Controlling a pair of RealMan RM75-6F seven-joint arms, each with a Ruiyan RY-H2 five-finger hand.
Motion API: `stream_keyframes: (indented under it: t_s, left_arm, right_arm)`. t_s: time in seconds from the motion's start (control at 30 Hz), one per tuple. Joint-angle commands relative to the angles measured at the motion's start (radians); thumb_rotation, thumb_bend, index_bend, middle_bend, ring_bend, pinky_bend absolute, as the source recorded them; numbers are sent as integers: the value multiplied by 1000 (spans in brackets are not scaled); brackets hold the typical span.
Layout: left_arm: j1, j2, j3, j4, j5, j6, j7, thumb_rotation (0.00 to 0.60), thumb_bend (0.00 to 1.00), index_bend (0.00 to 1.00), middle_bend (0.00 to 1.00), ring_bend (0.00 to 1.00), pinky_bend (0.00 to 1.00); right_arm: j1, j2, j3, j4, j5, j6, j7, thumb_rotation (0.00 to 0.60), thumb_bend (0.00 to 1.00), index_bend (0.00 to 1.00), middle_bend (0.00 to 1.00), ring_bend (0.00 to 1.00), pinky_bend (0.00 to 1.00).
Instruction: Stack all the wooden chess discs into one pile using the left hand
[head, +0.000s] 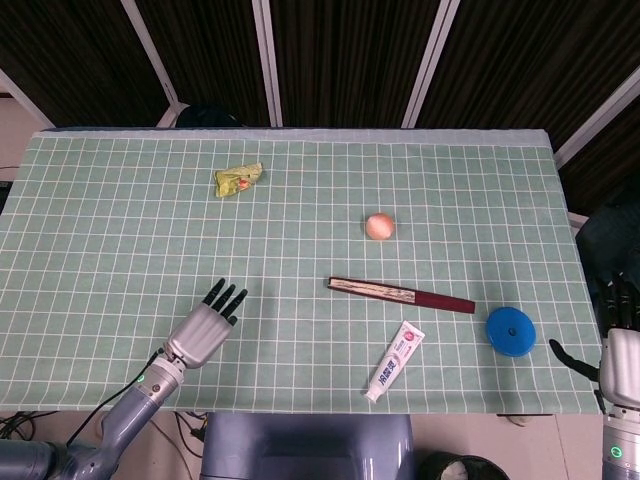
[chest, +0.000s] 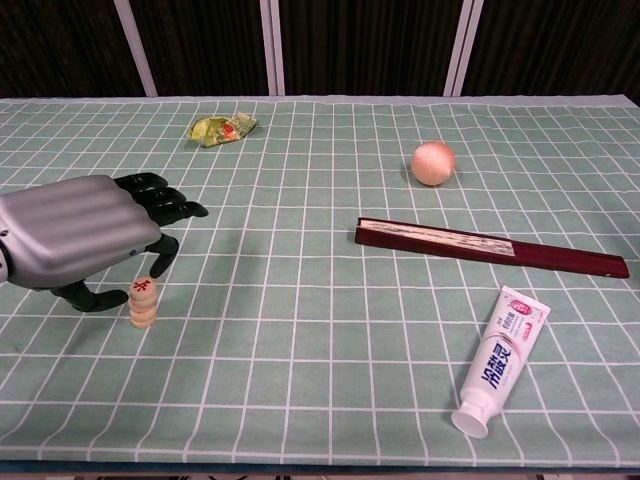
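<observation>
- My left hand (chest: 75, 238) hovers over the near-left of the worktop (chest: 300, 340), fingers (chest: 165, 205) loosely spread, grasping nothing.
- The pile of wooden chess discs (chest: 142, 303) stands upright just under my palm, a red mark on top; whether my thumb touches it I cannot tell.
- My right hand (head: 620, 345) hangs off the worktop's right edge; its fingers' state I cannot tell.
- Well apart to the right lie a folded fan (chest: 490, 247), a toothpaste tube (chest: 500, 360), a blue disc (head: 511, 331) and a peach-coloured ball (chest: 433, 163); a snack wrapper (chest: 222, 128) lies at the far left.
</observation>
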Motion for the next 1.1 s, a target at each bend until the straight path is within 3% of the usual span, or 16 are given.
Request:
stream_keyframes:
  t_s: [0.03, 0.3, 0.57, 0.8, 1.1]
  left_arm:
    - [2, 3, -3, -6, 7, 3, -5, 600, 305, 436, 0, 0, 0]
    - [37, 77, -12, -103, 87, 88, -57, 600, 298, 336, 0, 0, 0]
    - [204, 262, 13, -208, 299, 368, -309, 600, 297, 210, 0, 0, 0]
    - [367, 371, 48, -144, 370, 563, -555, 600, 297, 130, 0, 0, 0]
    - [451, 390, 40, -21, 335, 565, -712, 600, 298, 118, 0, 0, 0]
  right_arm:
    - [0, 0, 0, 1, -1, 2, 0, 600, 233, 95, 13, 0, 0]
    - [0, -2, 0, 2, -3, 2, 0, 600, 232, 95, 13, 0, 0]
    - [3, 2, -7, 13, -31, 6, 10, 600, 233, 95, 13, 0, 0]
    - [14, 26, -49, 29, -121, -5, 52, 600, 232, 95, 13, 0, 0]
    - [31, 65, -99, 33, -197, -46, 62, 600, 233, 95, 13, 0, 0]
